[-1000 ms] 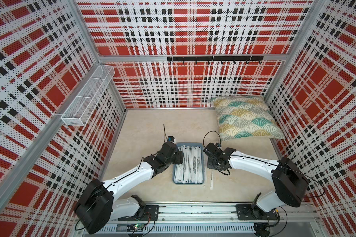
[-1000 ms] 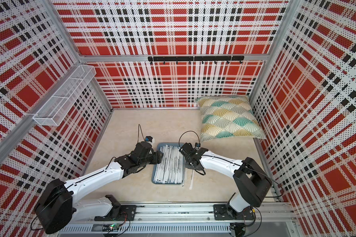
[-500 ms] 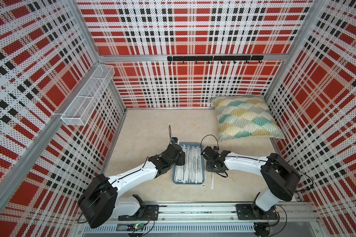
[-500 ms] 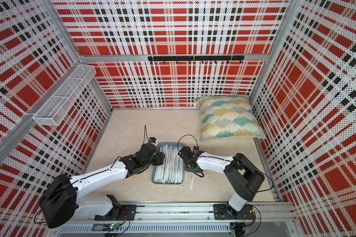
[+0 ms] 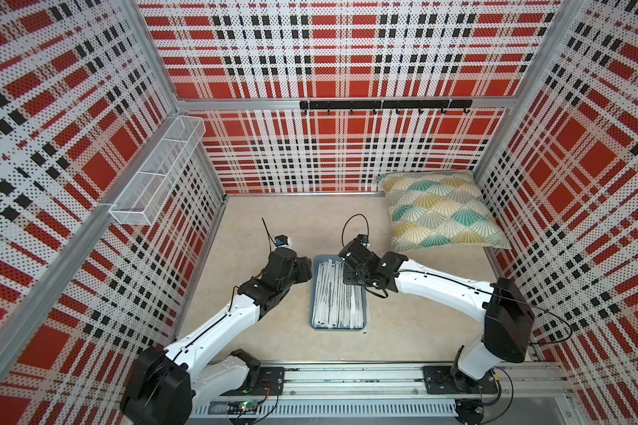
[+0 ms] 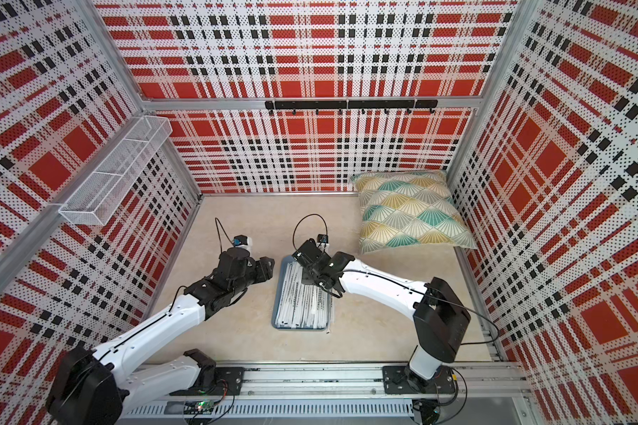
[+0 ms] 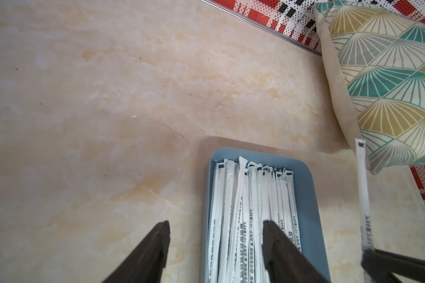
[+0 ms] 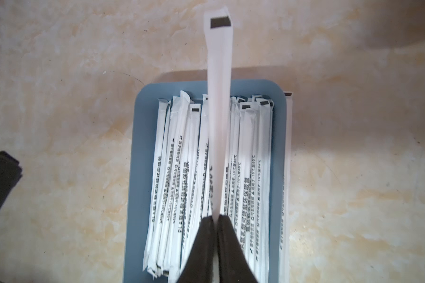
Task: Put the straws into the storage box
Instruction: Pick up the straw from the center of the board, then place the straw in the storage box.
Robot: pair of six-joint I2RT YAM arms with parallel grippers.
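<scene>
The storage box (image 5: 337, 328) (image 6: 300, 326) is a slate-blue tray on the table between both arms, with several paper-wrapped straws (image 5: 335, 294) (image 6: 302, 300) lying lengthwise in it. My right gripper (image 8: 217, 216) (image 5: 348, 277) is shut on one straw (image 8: 219, 98) and holds it above the tray, sticking out past the far rim (image 8: 255, 84). That held straw (image 7: 362, 191) also shows in the left wrist view. Another straw (image 8: 286, 171) lies on the table along the tray's right side. My left gripper (image 7: 216, 225) (image 5: 304, 270) is open and holds nothing, with one finger over the table and one over the straws.
A patterned pillow (image 5: 439, 213) lies at the back right, close to the tray's far corner. A white wire basket (image 5: 159, 173) hangs on the left wall and a black hook rail (image 5: 383, 105) on the back wall. The arms' base rail (image 5: 347, 379) runs along the front edge.
My right gripper has shut on a straw and carried it left, from beside the tray to above its far half. The left gripper has drawn back slightly to the left.
</scene>
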